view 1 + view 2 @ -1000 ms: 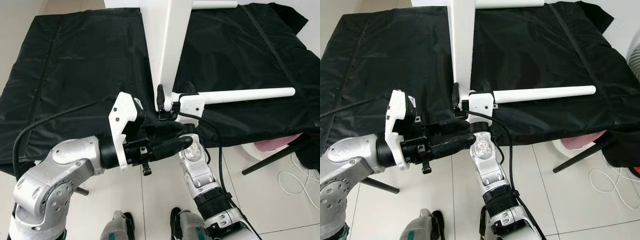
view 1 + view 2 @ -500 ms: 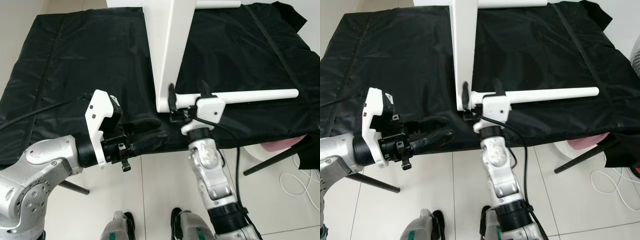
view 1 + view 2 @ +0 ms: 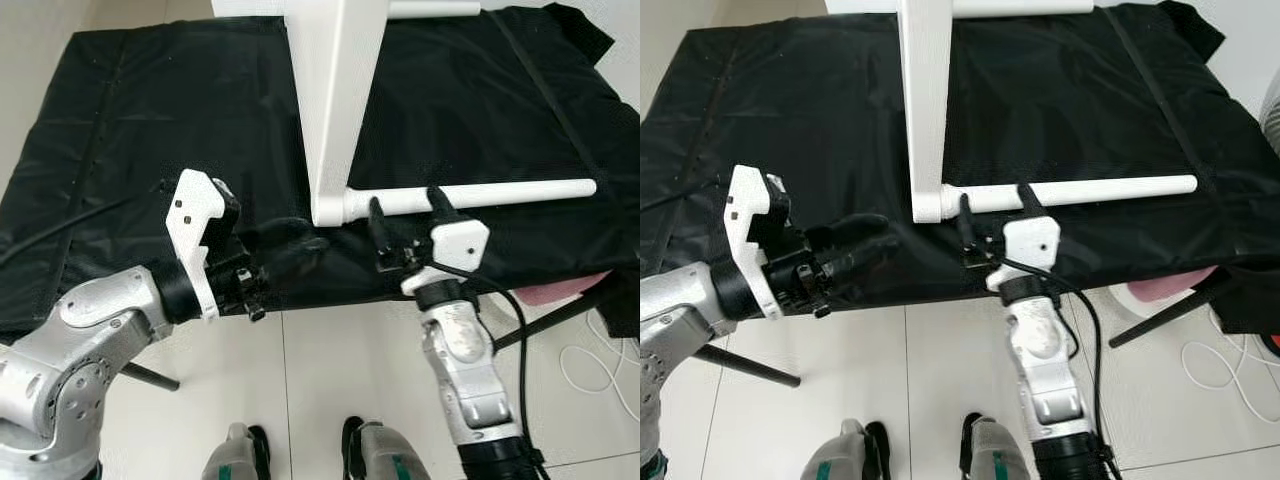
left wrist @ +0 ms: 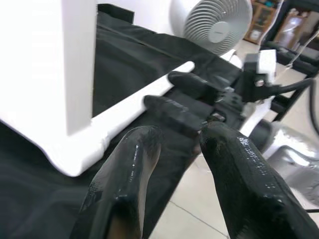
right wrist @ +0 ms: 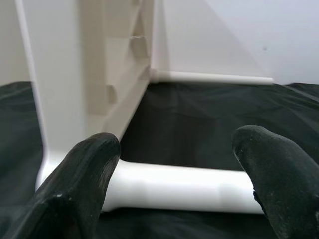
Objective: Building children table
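A white tabletop panel (image 3: 335,100) stands on its edge on a black cloth (image 3: 150,120). From its near corner a white round leg (image 3: 500,191) lies out to the right along the cloth. A second leg (image 3: 430,9) juts from the far corner. My right gripper (image 3: 407,213) is open, its fingertips spaced along the near leg a short way from the corner; in the right wrist view the leg (image 5: 184,186) lies across just beyond the gripper (image 5: 178,142). My left gripper (image 3: 300,240) is open and empty, low and left of the corner (image 4: 75,74).
The cloth's front edge hangs just ahead of my feet. A pink and white object (image 3: 560,290) and a black slanted bar (image 3: 545,315) sit low at the right, with a white cable (image 3: 590,370) on the tiled floor. A white fan (image 4: 212,22) stands beyond.
My right gripper has moved right along the near leg, away from the corner. My left gripper has drawn back to the left from beside it.
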{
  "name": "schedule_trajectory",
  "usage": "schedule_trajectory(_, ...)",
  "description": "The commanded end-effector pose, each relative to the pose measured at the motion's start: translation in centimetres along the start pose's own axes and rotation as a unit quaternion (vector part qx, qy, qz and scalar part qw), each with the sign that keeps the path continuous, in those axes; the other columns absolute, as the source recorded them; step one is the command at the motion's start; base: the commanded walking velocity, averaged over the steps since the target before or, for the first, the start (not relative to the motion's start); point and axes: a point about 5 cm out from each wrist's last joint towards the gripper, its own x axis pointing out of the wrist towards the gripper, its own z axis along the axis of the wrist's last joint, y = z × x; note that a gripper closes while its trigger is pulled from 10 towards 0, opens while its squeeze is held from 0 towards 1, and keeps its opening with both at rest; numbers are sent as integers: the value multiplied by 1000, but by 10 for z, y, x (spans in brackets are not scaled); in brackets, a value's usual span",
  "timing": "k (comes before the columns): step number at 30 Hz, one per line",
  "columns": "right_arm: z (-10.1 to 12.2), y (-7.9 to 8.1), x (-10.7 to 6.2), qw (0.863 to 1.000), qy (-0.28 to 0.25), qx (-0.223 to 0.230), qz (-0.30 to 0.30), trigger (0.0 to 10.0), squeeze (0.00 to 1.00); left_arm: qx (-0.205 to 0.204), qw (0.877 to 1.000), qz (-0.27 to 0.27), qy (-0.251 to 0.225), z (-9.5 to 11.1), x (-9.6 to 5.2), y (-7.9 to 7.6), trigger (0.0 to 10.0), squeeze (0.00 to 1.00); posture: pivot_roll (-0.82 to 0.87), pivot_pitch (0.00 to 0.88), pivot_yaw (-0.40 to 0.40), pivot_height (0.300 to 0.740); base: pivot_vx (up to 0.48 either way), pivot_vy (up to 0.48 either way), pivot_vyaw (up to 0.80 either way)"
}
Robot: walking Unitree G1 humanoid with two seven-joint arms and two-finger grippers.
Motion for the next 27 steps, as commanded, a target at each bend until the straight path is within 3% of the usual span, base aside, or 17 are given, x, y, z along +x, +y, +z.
schedule_trajectory(1,-3,-9,-2,1000,13,-5,-18,10000,0,-7,999,33,-7,-7,2,3,10000,0,-21,146,53,740,0,0,0)
schedule_trajectory(6,-1,-20,10,998,6,-5,-61,10000,0,-20,995,90,-32,-17,13,10,10000,0,-35,117,48,740,0,0,0)
schedule_trajectory(8,-1,-20,10,998,6,-5,-61,10000,0,-20,995,90,-32,-17,13,10,10000,0,-35,117,48,740,0,0,0)
schedule_trajectory(9,-2,-21,14,997,14,1,-72,10000,0,-33,990,128,-46,-24,18,16,10000,0,-43,87,42,740,0,0,0)
schedule_trajectory(15,-11,-22,16,995,43,-8,-95,10000,0,-61,978,191,-51,-42,27,21,10000,0,-50,65,38,740,0,0,0)
schedule_trajectory(21,-24,-21,17,991,78,-36,-105,10000,0,-37,958,279,-64,-52,28,33,10000,0,-61,45,34,740,0,0,0)
schedule_trajectory(27,-32,-30,17,988,88,-36,-121,10000,0,-20,950,308,-42,-65,31,43,10000,0,-72,33,31,740,0,0,0)
